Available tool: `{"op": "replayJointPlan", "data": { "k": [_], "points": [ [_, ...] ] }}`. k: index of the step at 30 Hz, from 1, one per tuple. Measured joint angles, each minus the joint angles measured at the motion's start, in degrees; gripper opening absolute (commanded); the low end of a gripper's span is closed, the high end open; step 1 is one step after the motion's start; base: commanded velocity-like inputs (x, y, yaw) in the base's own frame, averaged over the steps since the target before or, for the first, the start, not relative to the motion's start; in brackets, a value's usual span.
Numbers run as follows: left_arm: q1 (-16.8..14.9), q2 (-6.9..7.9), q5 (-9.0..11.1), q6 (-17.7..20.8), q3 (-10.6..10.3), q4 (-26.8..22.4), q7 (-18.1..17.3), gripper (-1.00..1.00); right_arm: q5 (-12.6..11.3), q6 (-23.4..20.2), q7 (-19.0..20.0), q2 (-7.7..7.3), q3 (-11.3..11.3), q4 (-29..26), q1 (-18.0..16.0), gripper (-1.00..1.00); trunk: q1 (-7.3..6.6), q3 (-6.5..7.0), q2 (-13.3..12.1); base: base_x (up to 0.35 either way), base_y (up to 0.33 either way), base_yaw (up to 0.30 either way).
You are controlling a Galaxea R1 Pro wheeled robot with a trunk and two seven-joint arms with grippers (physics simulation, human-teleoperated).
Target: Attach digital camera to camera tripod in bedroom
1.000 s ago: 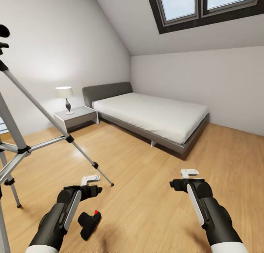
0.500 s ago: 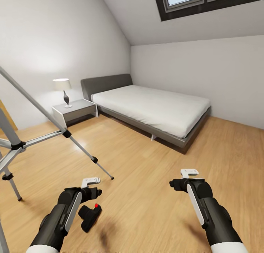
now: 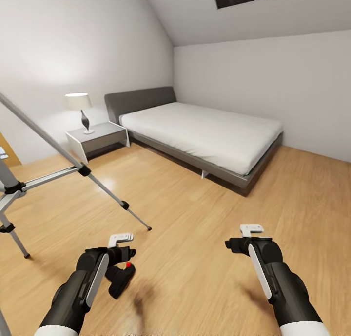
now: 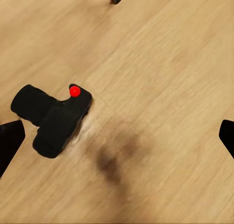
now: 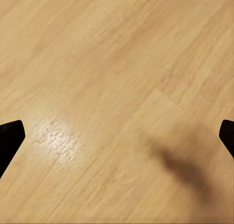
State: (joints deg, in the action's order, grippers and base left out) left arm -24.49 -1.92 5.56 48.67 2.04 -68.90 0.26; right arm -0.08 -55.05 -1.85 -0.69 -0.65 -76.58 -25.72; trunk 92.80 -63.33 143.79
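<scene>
bedroom floor, camera under left end effector

light wood floor (image 3: pixel 195 219) carries the digital camera (image 4: pixel 52 121), lying just below the left end effector (image 3: pixel 121 238), fingers spread. right end effector (image 3: pixel 251 229) spread, well apart. camera tripod (image 3: pixel 73 168) beyond the left one

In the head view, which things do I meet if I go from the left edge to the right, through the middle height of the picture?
camera tripod → nightstand → bed
</scene>
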Motion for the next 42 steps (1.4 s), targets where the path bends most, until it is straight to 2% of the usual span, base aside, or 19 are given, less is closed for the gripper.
{"op": "replayJointPlan", "data": {
  "k": [42],
  "points": [
    [0.00, -0.31, -0.01, -0.09, 0.00, 0.05, 0.13, 1.00, -0.39, -0.06, 0.14, -0.08, -0.07, 0.09, 0.00, 1.00, 1.08, -9.31, 0.57, 0.000, 0.000, 0.000]
  ]
}}
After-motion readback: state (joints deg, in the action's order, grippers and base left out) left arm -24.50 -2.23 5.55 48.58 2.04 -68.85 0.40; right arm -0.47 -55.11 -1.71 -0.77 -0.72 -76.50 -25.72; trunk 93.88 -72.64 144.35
